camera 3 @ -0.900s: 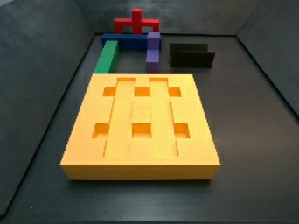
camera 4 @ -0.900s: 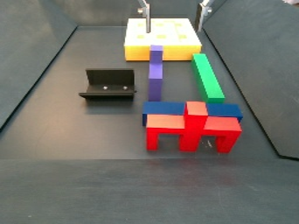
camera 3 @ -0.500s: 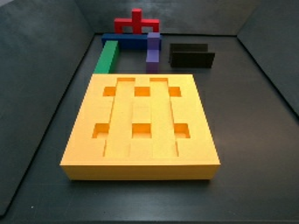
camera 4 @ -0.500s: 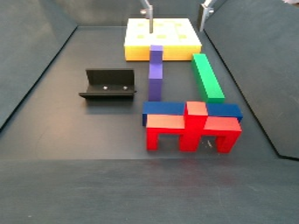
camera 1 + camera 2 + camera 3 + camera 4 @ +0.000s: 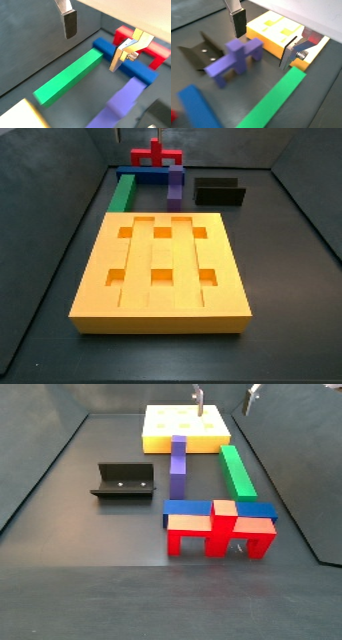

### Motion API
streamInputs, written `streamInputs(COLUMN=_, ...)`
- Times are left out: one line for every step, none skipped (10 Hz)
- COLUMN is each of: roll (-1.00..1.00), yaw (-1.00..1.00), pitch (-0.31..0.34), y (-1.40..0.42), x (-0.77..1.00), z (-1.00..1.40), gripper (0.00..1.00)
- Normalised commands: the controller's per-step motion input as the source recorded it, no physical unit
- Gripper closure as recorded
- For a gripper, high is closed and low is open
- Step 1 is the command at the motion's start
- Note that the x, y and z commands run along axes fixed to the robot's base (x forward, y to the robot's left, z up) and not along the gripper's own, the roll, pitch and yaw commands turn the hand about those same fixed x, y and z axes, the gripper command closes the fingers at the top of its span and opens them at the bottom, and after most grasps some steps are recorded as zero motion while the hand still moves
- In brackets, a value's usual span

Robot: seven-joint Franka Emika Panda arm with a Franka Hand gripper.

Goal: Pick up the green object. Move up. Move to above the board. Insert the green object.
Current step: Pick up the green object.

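— Status on the green object (image 5: 238, 470)?

— I see a long, plain green bar, smooth and matte, lying flat on the dark floor (image 5: 274, 258). In a side view it lies along the left wall with one end just beside the board (image 5: 163, 273) and the other end at the blue bar (image 5: 128, 170). The purple bar (image 5: 178, 466) lies parallel to it, a gap between them.

— And the fingers?

— I have the gripper (image 5: 226, 395) high above the far end of the green object, near the board. Both wrist views show the fingers (image 5: 70, 22) spread apart with nothing between them, the green object (image 5: 69, 78) on the floor below.

— What about the board?

— It is a big orange-yellow slab with lengthwise grooves and six square recesses; I see nothing in any recess. The red piece (image 5: 219, 530) stands behind the blue bar at the far end, and the fixture (image 5: 123, 482) sits by itself beside the purple bar.
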Motion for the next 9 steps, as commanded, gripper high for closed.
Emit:
streamInputs(roll=0.0, yaw=-0.04, pitch=0.0, y=-0.15, x=-0.17, z=-1.0, gripper=0.0)
streamInputs(roll=0.0, yaw=-0.11, pitch=0.0, y=-0.03, x=-0.16, z=-1.0, gripper=0.0)
streamInputs(roll=0.02, yaw=-0.1, pitch=0.0, y=0.1, x=-0.33, z=-1.0, gripper=0.0)
streamInputs(roll=0.08, yaw=-0.06, pitch=0.0, y=0.16, x=-0.41, z=-0.93, gripper=0.0)
streamInputs(roll=0.12, yaw=-0.06, pitch=0.0, y=0.1, x=-0.28, z=-0.86, gripper=0.0)
streamInputs(roll=0.15, yaw=-0.05, pitch=0.0, y=0.03, x=-0.25, z=-0.86, gripper=0.0)
streamInputs(roll=0.21, yaw=-0.03, pitch=0.0, y=0.0, x=-0.09, z=-0.83, gripper=0.0)
streamInputs(roll=0.33, yaw=-0.02, pitch=0.021, y=-0.13, x=0.06, z=-0.69, gripper=0.0)
streamInputs(roll=0.35, yaw=-0.06, pitch=0.033, y=-0.07, x=0.1, z=-0.63, gripper=0.0)
